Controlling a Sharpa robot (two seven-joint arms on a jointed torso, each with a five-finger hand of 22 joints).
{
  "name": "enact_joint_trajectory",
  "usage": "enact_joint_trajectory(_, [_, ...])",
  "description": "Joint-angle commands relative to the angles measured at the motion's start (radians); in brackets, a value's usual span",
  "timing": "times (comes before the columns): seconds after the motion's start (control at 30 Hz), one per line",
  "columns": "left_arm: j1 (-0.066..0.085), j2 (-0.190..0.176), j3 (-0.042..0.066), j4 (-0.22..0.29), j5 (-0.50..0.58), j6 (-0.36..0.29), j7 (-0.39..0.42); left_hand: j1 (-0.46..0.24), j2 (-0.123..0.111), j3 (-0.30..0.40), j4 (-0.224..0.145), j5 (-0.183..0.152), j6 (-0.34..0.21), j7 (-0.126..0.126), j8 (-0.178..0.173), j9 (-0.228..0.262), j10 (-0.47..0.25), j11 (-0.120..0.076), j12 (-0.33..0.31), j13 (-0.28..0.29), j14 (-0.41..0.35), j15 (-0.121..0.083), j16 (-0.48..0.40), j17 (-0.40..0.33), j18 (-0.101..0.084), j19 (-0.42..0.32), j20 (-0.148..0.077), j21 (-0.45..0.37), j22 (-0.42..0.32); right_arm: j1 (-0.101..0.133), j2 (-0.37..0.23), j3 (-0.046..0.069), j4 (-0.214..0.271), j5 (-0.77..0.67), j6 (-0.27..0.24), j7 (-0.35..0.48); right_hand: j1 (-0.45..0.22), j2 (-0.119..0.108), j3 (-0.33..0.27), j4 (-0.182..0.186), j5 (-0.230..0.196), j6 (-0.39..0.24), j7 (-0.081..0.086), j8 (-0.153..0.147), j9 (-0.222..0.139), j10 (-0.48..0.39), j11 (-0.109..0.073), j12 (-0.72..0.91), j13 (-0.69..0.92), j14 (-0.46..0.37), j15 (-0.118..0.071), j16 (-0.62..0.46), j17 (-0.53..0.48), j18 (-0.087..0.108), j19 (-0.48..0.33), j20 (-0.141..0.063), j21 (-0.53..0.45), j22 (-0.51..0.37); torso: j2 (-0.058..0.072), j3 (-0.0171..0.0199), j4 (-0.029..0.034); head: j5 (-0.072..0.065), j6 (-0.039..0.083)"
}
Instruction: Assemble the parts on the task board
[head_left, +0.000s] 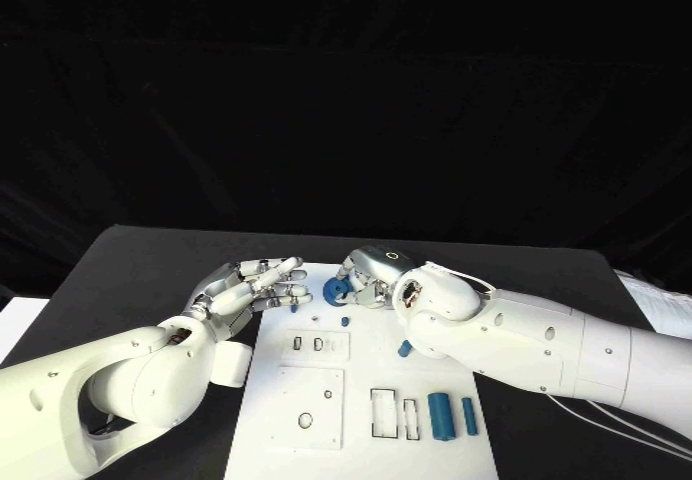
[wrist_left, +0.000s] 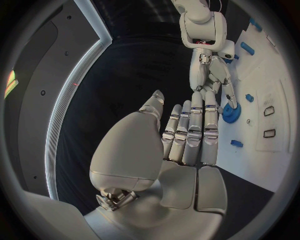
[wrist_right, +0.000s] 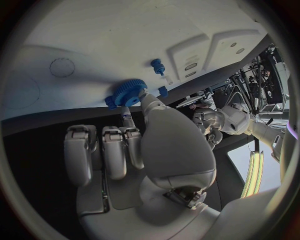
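The task board (head_left: 325, 400) is a white plate lying flat in the middle of the black worktop (head_left: 144, 265), running from the near edge toward the far side, with raised rectangular panels, small slots and round holes cut into it. At its far end sits a blue gear (head_left: 336, 291), a round toothed wheel on a short hub, standing on the board's surface close to the far rim. Just nearer than the gear a small blue peg (head_left: 345, 321) stands in the board, and another small blue piece (head_left: 404, 349) lies beside the right forearm. Toward the near right corner two blue cylinders (head_left: 450, 415) lie side by side, next to two empty rectangular outlines. The right hand (head_left: 378, 272) reaches in from the right over the far end of the board, its palm turned down; in the right wrist view the thumb and a fingertip (wrist_right: 145, 102) meet on the gear's toothed rim, so this hand pinches the gear, while its other fingers lie curled toward the palm. The left hand (head_left: 257, 287) hovers just beside the board's far left corner, fingers straight and slightly apart, holding nothing, its fingertips near the right hand's.
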Motion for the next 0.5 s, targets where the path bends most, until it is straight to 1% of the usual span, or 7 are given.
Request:
enact_joint_trajectory(0.03, [0.002, 0.001, 0.001, 0.002, 0.001, 0.021, 0.004, 0.002, 0.004, 0.0, -0.005, -0.004, -0.003, 0.006, -0.005, -0.001, -0.004, -0.001, -0.006, 0.0, 0.007, 0.002, -0.004, 0.002, 0.012, 0.005, 0.0, -0.004, -0.001, -0.001, 0.001, 0.0, -0.001, -0.011, 0.01, -0.005, -0.02, -0.02, -0.017, 0.013, -0.032, -0.057, 0.011, -0.003, -0.007, 0.071, 0.016, -0.017, 0.217, 0.096, 0.012, -0.003, 0.227, -0.016, 0.043, 0.012, 0.005, 0.126, 0.0, -0.0002, 0.0004, -0.001, 0.0])
enact_joint_trajectory(0.13, [0.002, 0.001, 0.001, 0.002, 0.001, 0.021, 0.003, 0.002, 0.004, 0.0, -0.005, -0.004, -0.003, 0.006, -0.005, -0.001, -0.004, -0.001, -0.006, 0.0, 0.007, 0.002, -0.004, 0.002, 0.012, 0.005, 0.0, -0.004, -0.001, -0.001, 0.0, -0.001, 0.0, -0.004, 0.006, -0.004, -0.037, -0.04, -0.036, 0.041, -0.044, -0.097, 0.021, -0.005, -0.005, 0.067, 0.026, -0.024, 0.211, 0.096, 0.021, -0.003, 0.227, -0.016, 0.042, 0.021, 0.005, 0.126, 0.0, 0.0, 0.0007, -0.001, 0.0])
enact_joint_trajectory(0.23, [0.002, 0.0, 0.001, 0.003, 0.001, 0.021, 0.003, 0.002, 0.004, 0.0, -0.005, -0.004, -0.003, 0.006, -0.005, -0.001, -0.004, -0.001, -0.006, 0.0, 0.007, 0.002, -0.004, 0.002, 0.012, 0.005, 0.0, -0.004, -0.001, -0.001, -0.004, -0.001, 0.002, 0.003, 0.005, -0.004, -0.045, -0.043, -0.048, 0.074, -0.041, -0.101, 0.023, -0.002, -0.002, 0.067, 0.029, -0.024, 0.212, 0.096, 0.025, -0.003, 0.227, -0.016, 0.042, 0.026, 0.006, 0.127, 0.0, 0.0, 0.0009, -0.001, 0.0])
enact_joint_trajectory(0.33, [0.002, 0.0, 0.001, 0.003, 0.001, 0.021, 0.002, 0.002, 0.004, 0.0, -0.005, -0.004, -0.003, 0.006, -0.005, -0.001, -0.004, -0.001, -0.006, 0.0, 0.007, 0.002, -0.004, 0.002, 0.012, 0.005, 0.0, -0.004, -0.001, -0.001, -0.009, -0.001, 0.004, 0.024, 0.012, 0.001, -0.065, -0.028, -0.054, 0.101, -0.027, -0.081, 0.02, 0.006, 0.002, 0.07, 0.027, -0.02, 0.215, 0.097, 0.025, -0.002, 0.228, -0.016, 0.043, 0.028, 0.006, 0.129, 0.001, 0.0006, 0.0003, -0.001, 0.0])
enact_joint_trajectory(0.4, [0.002, -0.001, 0.001, 0.003, 0.001, 0.02, 0.002, 0.002, 0.004, 0.0, -0.005, -0.004, -0.003, 0.006, -0.005, -0.001, -0.004, -0.001, -0.006, 0.0, 0.007, 0.002, -0.004, 0.002, 0.012, 0.005, 0.0, -0.004, -0.001, -0.001, -0.011, -0.001, 0.003, 0.043, 0.026, 0.003, -0.102, -0.001, -0.063, 0.1, 0.019, -0.066, 0.016, 0.009, 0.004, 0.072, 0.023, -0.015, 0.218, 0.097, 0.022, -0.002, 0.23, -0.016, 0.043, 0.026, 0.007, 0.129, 0.0, 0.0005, -0.0009, 0.0, 0.0])
enact_joint_trajectory(0.43, [0.002, -0.001, 0.001, 0.004, 0.001, 0.02, 0.002, 0.002, 0.004, 0.0, -0.005, -0.004, -0.003, 0.006, -0.005, -0.001, -0.004, -0.001, -0.006, 0.0, 0.007, 0.002, -0.004, 0.002, 0.012, 0.005, 0.0, -0.004, -0.001, -0.001, -0.011, -0.001, 0.003, 0.051, 0.036, 0.003, -0.119, 0.009, -0.071, 0.1, 0.045, -0.061, 0.015, 0.009, 0.004, 0.073, 0.022, -0.014, 0.22, 0.097, 0.021, -0.002, 0.23, -0.016, 0.043, 0.025, 0.007, 0.129, 0.0, 0.0005, -0.0016, 0.001, -0.001])
enact_joint_trajectory(0.5, [0.002, -0.002, 0.001, 0.004, 0.001, 0.02, 0.002, 0.002, 0.004, 0.0, -0.005, -0.004, -0.003, 0.006, -0.005, -0.001, -0.004, -0.001, -0.006, 0.0, 0.007, 0.002, -0.004, 0.002, 0.012, 0.005, 0.0, -0.004, -0.001, -0.001, -0.012, -0.001, 0.002, 0.066, 0.057, 0.002, -0.142, 0.021, -0.087, 0.101, 0.07, -0.051, 0.012, 0.01, 0.005, 0.075, 0.02, -0.011, 0.222, 0.097, 0.019, -0.001, 0.232, -0.016, 0.043, 0.023, 0.007, 0.13, 0.0, 0.0004, -0.0013, 0.0, -0.001])
